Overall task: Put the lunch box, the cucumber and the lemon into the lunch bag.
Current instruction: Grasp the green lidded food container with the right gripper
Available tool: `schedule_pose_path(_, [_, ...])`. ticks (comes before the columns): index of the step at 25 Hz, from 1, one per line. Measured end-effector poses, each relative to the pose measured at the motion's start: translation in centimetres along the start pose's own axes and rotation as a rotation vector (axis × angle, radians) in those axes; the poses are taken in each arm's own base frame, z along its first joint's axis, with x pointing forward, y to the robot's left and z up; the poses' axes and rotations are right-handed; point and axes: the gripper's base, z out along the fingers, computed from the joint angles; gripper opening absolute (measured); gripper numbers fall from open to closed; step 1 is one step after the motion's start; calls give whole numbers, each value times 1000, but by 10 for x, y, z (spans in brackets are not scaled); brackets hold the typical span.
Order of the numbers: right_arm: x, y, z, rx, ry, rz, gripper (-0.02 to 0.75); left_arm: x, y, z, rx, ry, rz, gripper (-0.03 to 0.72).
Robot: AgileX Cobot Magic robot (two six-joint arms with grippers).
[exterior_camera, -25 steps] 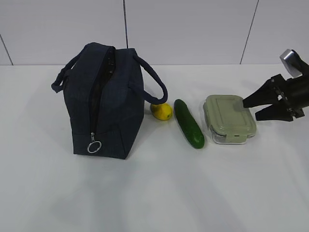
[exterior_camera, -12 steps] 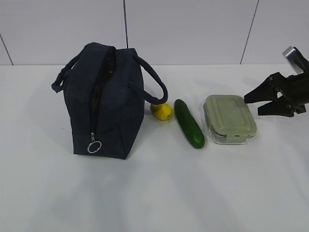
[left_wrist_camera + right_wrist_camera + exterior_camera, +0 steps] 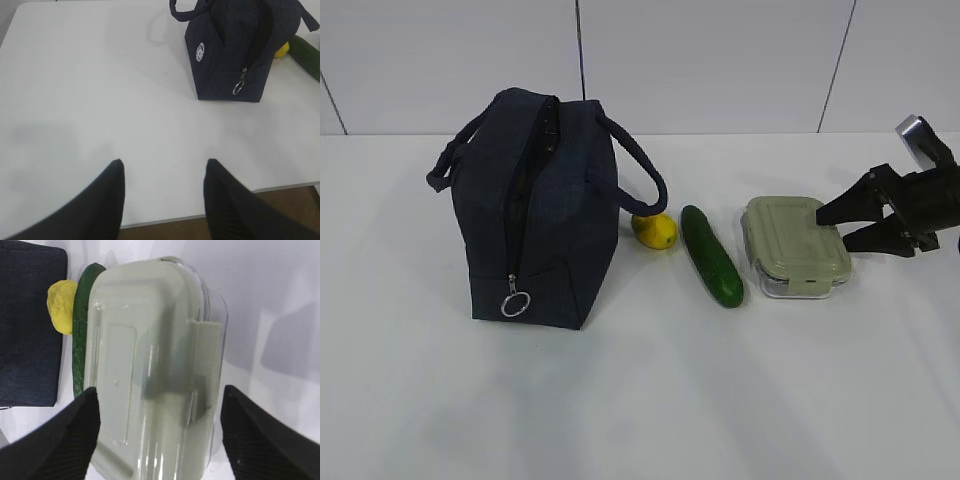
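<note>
- A plain white table (image 3: 650, 400) fills the lower part of the exterior view, matte and evenly lit, with soft grey shadows under each thing on it.
- Behind the table stands a pale wall (image 3: 720, 60) of large panels, split by thin dark seams that run up from the far edge.
- In the left wrist view the table's near edge shows, and below it a strip of brown floor (image 3: 280, 210).
- The lunch bag (image 3: 535, 210) stands upright on the left part of the table, its top zipper open along the ridge, the silver ring pull (image 3: 515, 303) hanging at the near end and its two loop handles spread to either side.
- The lemon (image 3: 655, 230) lies just right of the bag, under the right handle, close beside the far end of the cucumber.
- The cucumber (image 3: 710, 255) lies flat between the lemon and the lunch box, its length running from far to near.
- The lunch box (image 3: 795, 247) sits right of the cucumber, lid on, flat on the table.
- The right gripper (image 3: 842, 224) hangs at the right end of the lunch box, its jaws spread wide, one above the other in the exterior view, and hold nothing; in the right wrist view the box lies between the two fingertips (image 3: 80, 427).
- The left gripper (image 3: 162, 200) hovers over bare table well left and near of the bag, jaws partly apart and empty.
</note>
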Motion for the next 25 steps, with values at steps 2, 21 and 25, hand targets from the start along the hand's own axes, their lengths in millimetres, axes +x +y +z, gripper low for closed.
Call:
schedule_pose_path(2, [1, -3, 3, -2, 5, 9, 560, 0, 0, 0, 0, 0, 0, 370])
schedule_pose_path(21, [9, -16, 22, -133, 17, 97, 560, 0, 0, 0, 0, 0, 0, 370])
schedule_pose_path(25, [9, -16, 22, -137, 14, 92, 548, 0, 0, 0, 0, 0, 0, 370])
